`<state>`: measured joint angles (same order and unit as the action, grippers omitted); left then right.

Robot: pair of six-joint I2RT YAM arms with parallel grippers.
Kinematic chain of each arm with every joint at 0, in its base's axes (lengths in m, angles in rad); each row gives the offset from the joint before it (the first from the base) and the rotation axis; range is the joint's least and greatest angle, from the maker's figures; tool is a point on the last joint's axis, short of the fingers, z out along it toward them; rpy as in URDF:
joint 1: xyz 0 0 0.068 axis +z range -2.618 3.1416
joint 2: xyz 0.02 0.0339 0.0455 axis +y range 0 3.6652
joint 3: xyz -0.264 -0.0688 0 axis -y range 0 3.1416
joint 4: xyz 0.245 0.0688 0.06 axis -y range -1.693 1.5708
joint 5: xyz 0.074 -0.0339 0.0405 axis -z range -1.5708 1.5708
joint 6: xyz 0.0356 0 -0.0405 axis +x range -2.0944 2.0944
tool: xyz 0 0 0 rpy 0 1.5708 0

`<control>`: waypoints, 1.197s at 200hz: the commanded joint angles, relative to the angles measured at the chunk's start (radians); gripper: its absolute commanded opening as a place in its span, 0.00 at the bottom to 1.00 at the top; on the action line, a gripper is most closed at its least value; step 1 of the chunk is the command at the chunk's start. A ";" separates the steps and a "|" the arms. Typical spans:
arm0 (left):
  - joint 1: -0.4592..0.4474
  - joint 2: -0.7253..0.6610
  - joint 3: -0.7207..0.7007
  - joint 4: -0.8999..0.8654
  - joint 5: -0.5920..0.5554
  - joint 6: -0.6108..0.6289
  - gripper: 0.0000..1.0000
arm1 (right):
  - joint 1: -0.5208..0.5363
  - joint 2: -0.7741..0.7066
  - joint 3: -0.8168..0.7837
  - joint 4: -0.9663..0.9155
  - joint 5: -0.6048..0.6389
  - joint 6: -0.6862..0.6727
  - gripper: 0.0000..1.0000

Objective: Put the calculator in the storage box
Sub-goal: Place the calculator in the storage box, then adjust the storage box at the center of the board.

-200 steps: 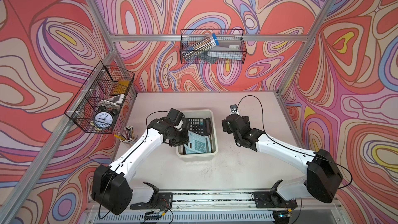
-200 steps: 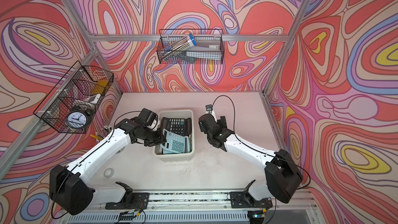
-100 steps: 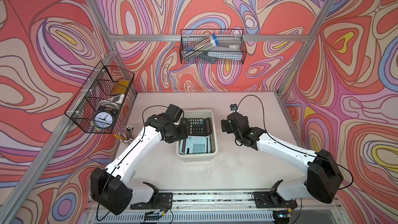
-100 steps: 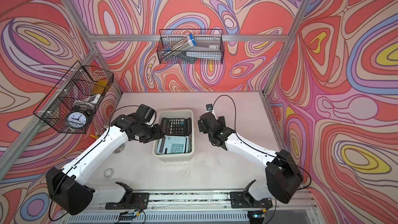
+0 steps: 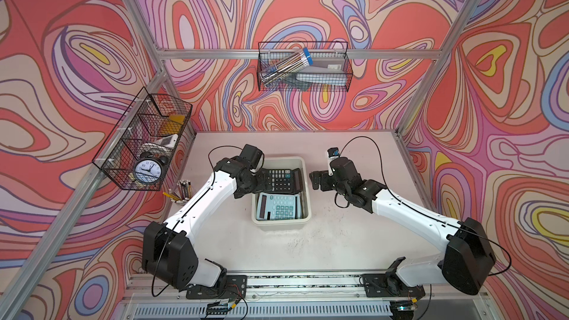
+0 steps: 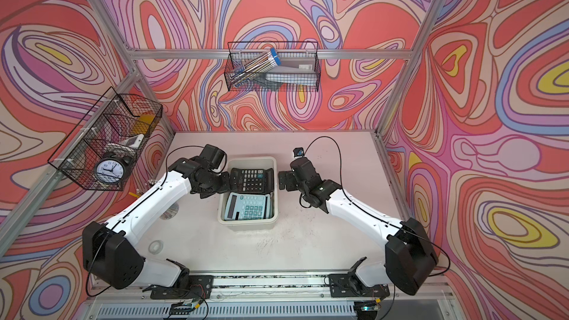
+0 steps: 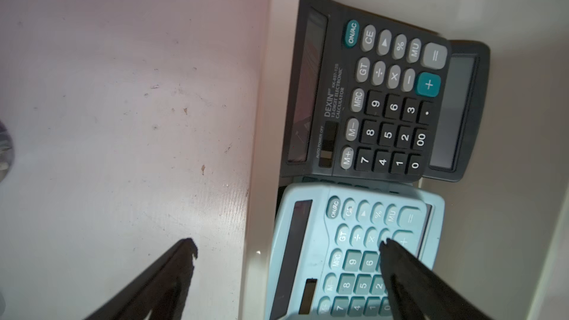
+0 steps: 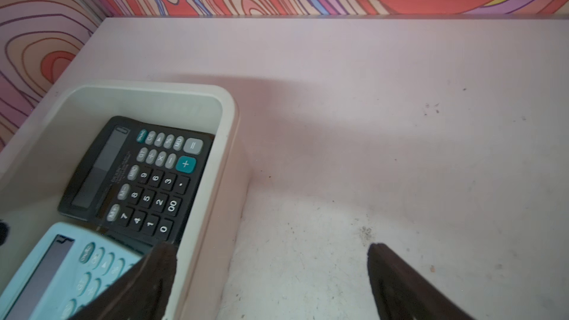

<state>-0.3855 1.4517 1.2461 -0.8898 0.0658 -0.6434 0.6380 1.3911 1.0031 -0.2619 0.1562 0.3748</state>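
Left gripper [image 7: 288,243] is spread wide and empty, straddling the left wall of the storage box [image 5: 281,226]: one finger over the table [image 7: 123,118], the other over the light blue calculator [image 5: 278,207], which lies flat in the box's near end. The black calculator [image 5: 281,180] fills the far end, and the right gripper [image 8: 269,247], also wide open and empty, hangs just outside the box's right wall. No calculator visible on the table, but I'd say the job isn't done: both grippers are moving in toward the black one.
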 commanded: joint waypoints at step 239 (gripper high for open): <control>-0.041 -0.118 0.004 0.120 0.033 0.043 0.99 | -0.186 -0.189 0.028 -0.142 -0.142 0.041 0.98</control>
<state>-0.4313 1.4376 1.2449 -0.6918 0.1963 -0.6792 0.4568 1.2808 1.0050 -0.3450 -0.0795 0.4644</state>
